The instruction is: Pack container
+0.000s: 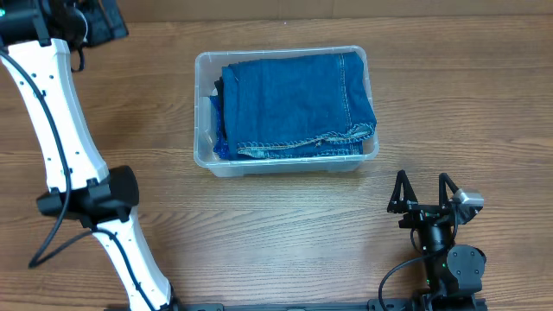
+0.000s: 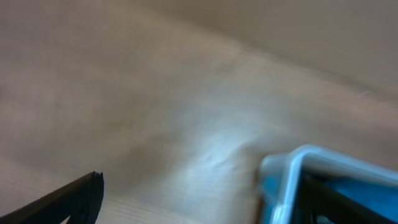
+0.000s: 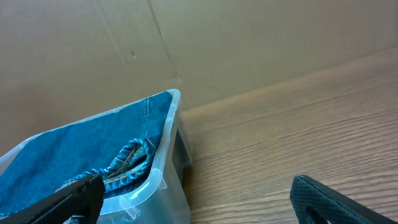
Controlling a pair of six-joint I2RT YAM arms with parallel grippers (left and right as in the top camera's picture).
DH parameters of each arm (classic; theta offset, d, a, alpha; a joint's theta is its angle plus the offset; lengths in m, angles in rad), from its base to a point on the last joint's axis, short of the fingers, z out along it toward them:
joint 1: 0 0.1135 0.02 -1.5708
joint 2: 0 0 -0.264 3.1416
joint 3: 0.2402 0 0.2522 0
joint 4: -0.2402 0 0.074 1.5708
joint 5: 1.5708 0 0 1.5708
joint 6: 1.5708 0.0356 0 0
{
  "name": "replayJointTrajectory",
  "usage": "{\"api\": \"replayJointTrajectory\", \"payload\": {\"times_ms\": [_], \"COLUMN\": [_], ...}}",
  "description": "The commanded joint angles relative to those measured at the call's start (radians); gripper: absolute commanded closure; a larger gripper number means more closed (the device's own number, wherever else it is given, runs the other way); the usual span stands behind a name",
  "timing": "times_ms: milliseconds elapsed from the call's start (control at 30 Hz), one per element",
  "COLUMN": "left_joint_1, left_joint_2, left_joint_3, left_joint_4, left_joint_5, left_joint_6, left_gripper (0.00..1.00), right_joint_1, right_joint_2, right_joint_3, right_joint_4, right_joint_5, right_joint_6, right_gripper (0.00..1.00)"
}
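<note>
Right now my right gripper (image 1: 422,192) sits toward 5 o'clock in the overhead view. Its two black fingers are spread wide with nothing between them, tips pointing to 12 o'clock. My left gripper (image 1: 97,24) is up at the 10 o'clock corner, partly cut off by the frame edge. Its wrist view is blurred but shows two dark fingers (image 2: 78,198), so I can tell it is spread.

From the right gripper, the clear rectangular plastic container (image 1: 207,154) lies at about 11 o'clock, well apart, resting on the brown wood-grain table (image 1: 259,233). Folded blue denim jeans (image 1: 298,104) lie inside and fill most of it, with a stitched hem along the 6 o'clock wall. The left gripper is off the container's 10 o'clock corner, not touching it.
</note>
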Motion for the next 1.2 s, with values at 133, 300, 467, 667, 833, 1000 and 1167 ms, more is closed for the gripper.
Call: {"api": "replayJointTrajectory", "payload": {"times_ms": [133, 300, 467, 667, 833, 1000, 1167], "left_joint_1": [-0.138, -0.192, -0.21, -0.218, -0.212, -0.211, -0.183], "left_joint_2": [-0.439, -0.667, -0.975, -1.372, -1.677, -2.013, -2.207], "left_joint_3": [-0.502, -0.892, -1.418, -2.006, -2.303, -2.623, -2.746], "left_joint_4": [0.372, 0.518, 0.811, 1.24, 1.321, 1.52, 1.522], "left_joint_5": [0.06, 0.058, 0.064, 0.055, 0.051, 0.042, 0.025], "left_joint_6": [0.096, 0.126, 0.109, 0.089, 0.092, 0.092, 0.135], "left_gripper": [0.0, 0.0, 0.0, 0.0, 0.0, 0.0, 0.0], "right_joint_1": [0.004, 0.004, 0.004, 0.004, 0.004, 0.004, 0.004], "right_joint_2": [-0.011, -0.011, -0.011, -0.011, -0.011, -0.011, -0.011], "right_joint_3": [-0.011, -0.011, -0.011, -0.011, -0.011, -0.011, -0.011], "right_joint_4": [0.006, 0.006, 0.006, 0.006, 0.006, 0.006, 0.006], "right_joint_5": [-0.008, -0.008, -0.008, -0.008, -0.008, -0.008, -0.008], "right_joint_6": [-0.006, -0.006, -0.006, -0.006, -0.006, -0.006, -0.006], "right_gripper": [0.0, 0.0, 0.0, 0.0, 0.0, 0.0, 0.0]}}
